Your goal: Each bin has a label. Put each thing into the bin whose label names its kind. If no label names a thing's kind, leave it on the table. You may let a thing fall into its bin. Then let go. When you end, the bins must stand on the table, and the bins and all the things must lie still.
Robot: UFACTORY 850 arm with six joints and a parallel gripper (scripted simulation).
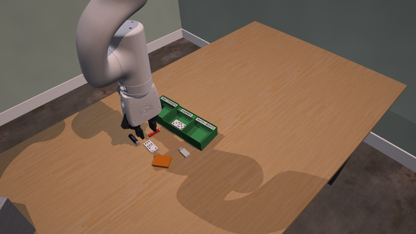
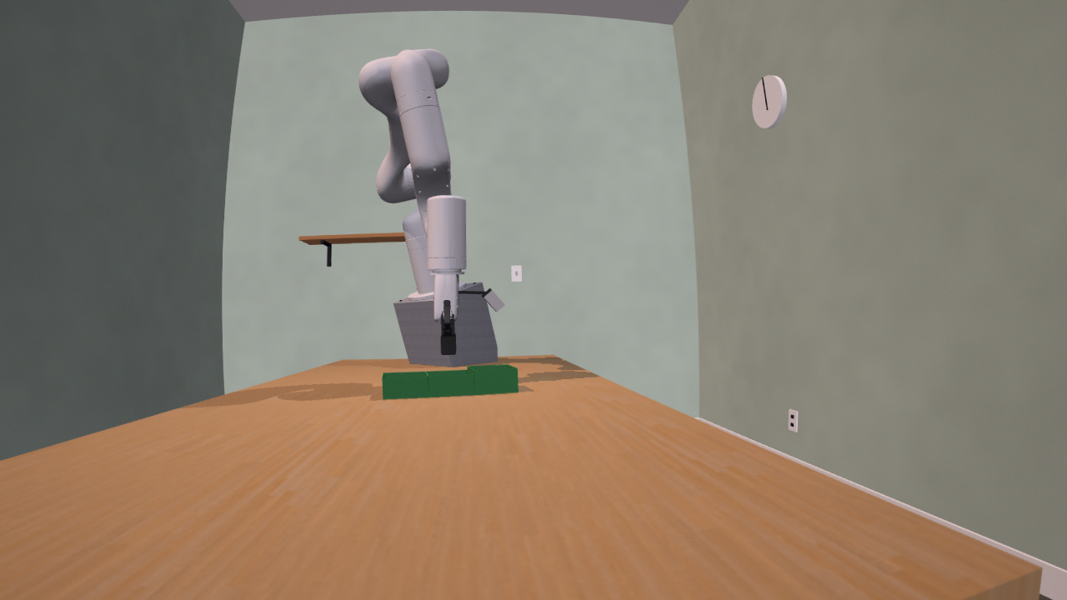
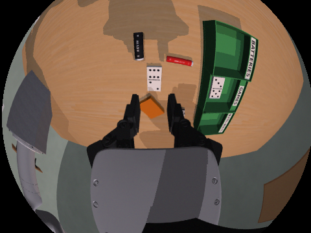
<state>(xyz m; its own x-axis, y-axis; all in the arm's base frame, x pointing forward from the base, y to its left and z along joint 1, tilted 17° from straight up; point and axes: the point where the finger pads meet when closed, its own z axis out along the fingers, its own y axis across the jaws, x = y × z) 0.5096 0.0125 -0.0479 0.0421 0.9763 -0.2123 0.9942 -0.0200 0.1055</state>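
A green row of three bins [image 1: 210,139] [image 2: 448,382] [image 3: 225,43] is labelled BATTERIES [image 1: 169,101], GAMES [image 1: 186,112] and NUTS+BOLTS [image 1: 205,123]. One white domino [image 1: 178,124] [image 3: 216,87] lies in the GAMES bin. On the table lie a second domino [image 1: 150,146] [image 3: 154,77], a black battery [image 1: 134,139] [image 3: 138,46], a red battery [image 1: 154,132] [image 3: 179,61], a white USB stick [image 1: 184,151] and an orange block [image 1: 162,161] [image 3: 152,109]. My gripper [image 1: 147,131] [image 2: 448,339] [image 3: 153,101] is open and empty. It hangs above the table just left of the bins, over the loose things.
The BATTERIES and NUTS+BOLTS bins look empty. The grey robot base [image 2: 448,328] stands at the table's far end, behind the bins in the exterior view. The table edges are far from the things.
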